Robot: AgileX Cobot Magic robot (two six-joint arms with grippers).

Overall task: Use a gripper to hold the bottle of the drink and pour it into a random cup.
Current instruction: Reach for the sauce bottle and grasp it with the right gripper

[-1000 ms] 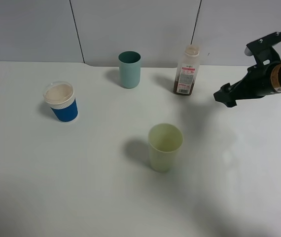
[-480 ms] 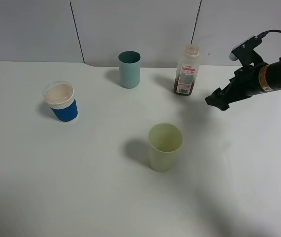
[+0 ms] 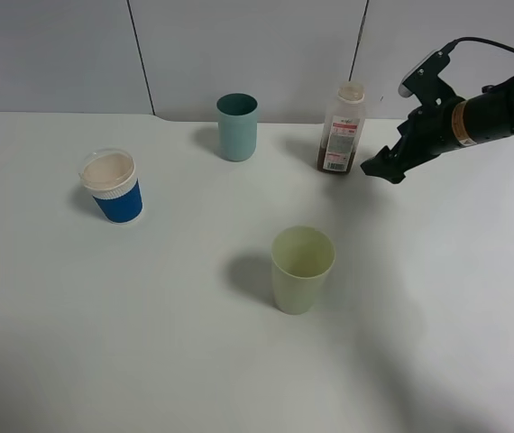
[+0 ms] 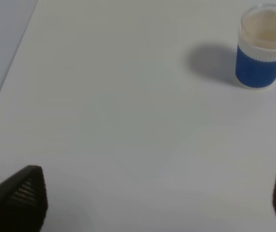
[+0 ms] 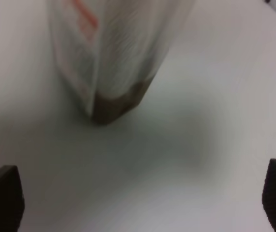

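Observation:
The bottle (image 3: 341, 129) stands upright at the back of the table, with the dark brown drink (image 3: 336, 166) at its bottom. My right gripper (image 3: 380, 169) is open, just right of the bottle's base and apart from it. In the right wrist view the bottle (image 5: 114, 53) fills the space ahead of the open gripper (image 5: 140, 200), and the drink (image 5: 121, 104) shows at its base. The teal cup (image 3: 237, 126) stands left of the bottle. My left gripper (image 4: 150, 203) is open and empty over bare table; it is out of the exterior view.
A pale yellow-green cup (image 3: 302, 269) stands near the middle of the white table (image 3: 149, 343). A blue cup with a white rim (image 3: 113, 187) stands at the left and also shows in the left wrist view (image 4: 263, 46). A grey wall runs behind the table.
My right gripper has moved left and toward the back, from well right of the bottle to just beside its base. The bottle and cups have not moved.

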